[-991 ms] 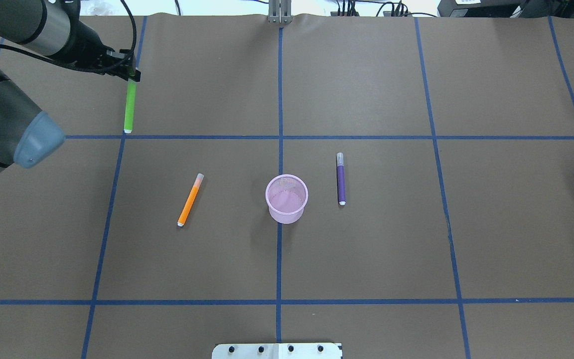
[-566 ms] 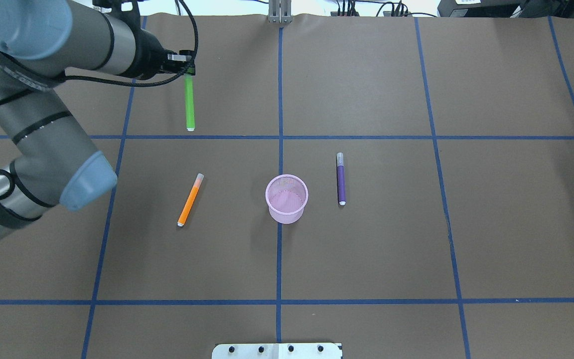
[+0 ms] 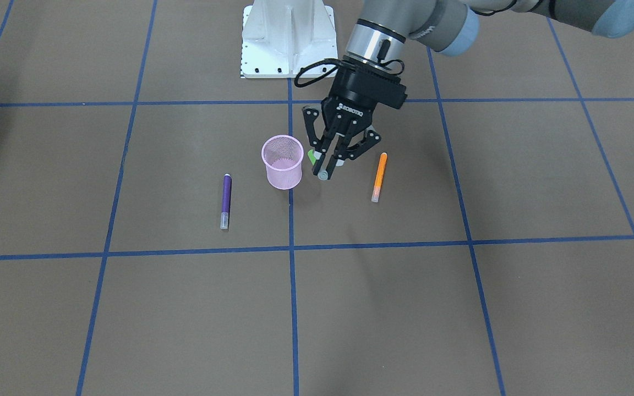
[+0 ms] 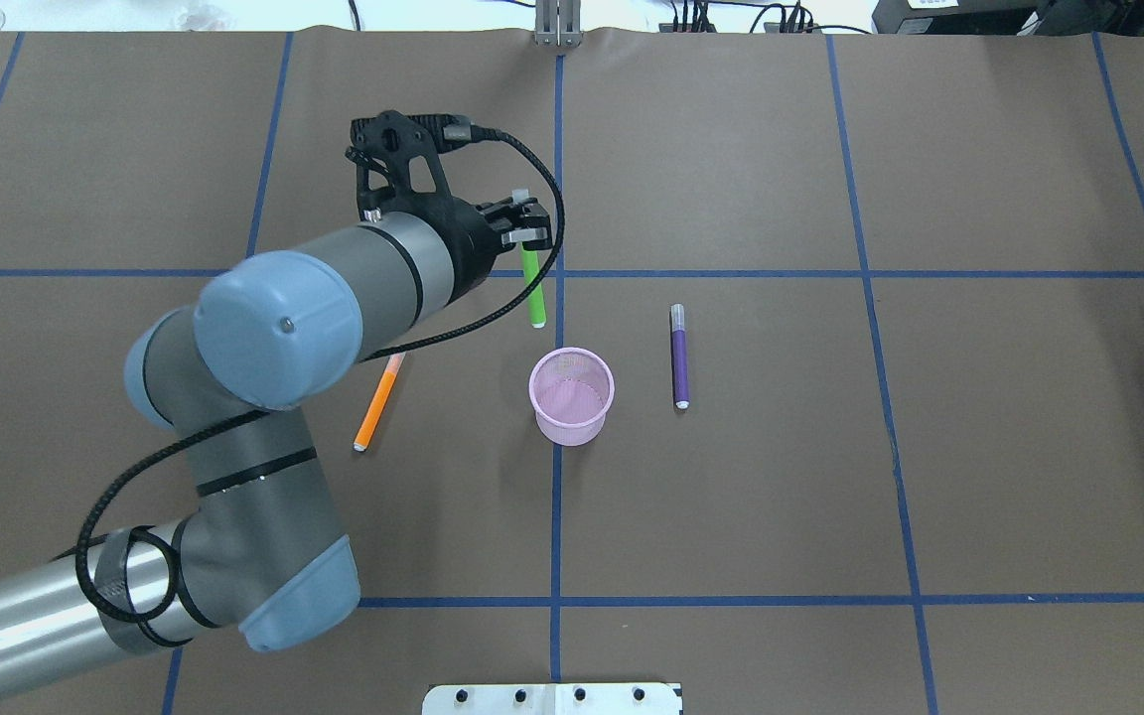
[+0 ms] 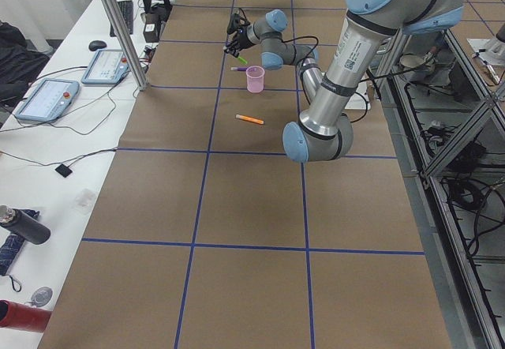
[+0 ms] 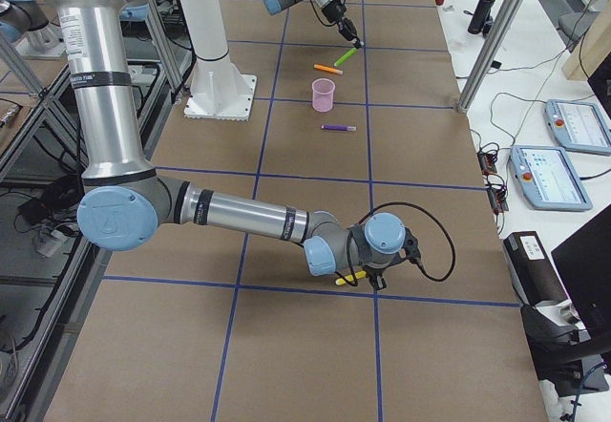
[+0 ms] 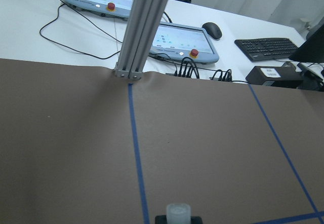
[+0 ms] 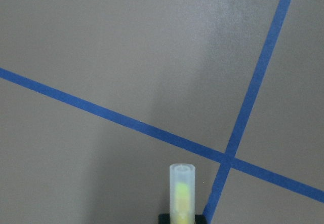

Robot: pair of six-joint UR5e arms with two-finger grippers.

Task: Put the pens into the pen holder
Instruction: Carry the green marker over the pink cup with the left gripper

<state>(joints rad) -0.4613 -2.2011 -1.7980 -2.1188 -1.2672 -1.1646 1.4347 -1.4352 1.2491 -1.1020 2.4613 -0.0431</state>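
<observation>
Your left gripper (image 3: 328,165) was closed on the green pen (image 4: 535,293), gripping it near the cap end. The pale cap stuck out past the fingertips, and the long green barrel slanted down toward the pen holder. The pen was in the air. Its free tip was near the holder's rim but, as I judge it, not yet over the opening.

Going from the left in the overhead view, the orange pen (image 4: 378,397) lay flat on the table, apart from the holder. The pink mesh pen holder (image 4: 572,429) stood upright near the middle with no pen in it. The purple pen (image 4: 679,362) lay flat just to its right.

Your right gripper (image 6: 370,271) was low over the table, well apart from all of this. In its wrist view the cap of a yellow pen (image 8: 182,193) rose from between the fingertips, so I judge that it held that pen.

These pens should be light, stiff and smooth. A round barrel can turn in the grip, so take hold across the barrel, not on the cap. The mesh cup looks light too, and a knock on the rim could tip it.
</observation>
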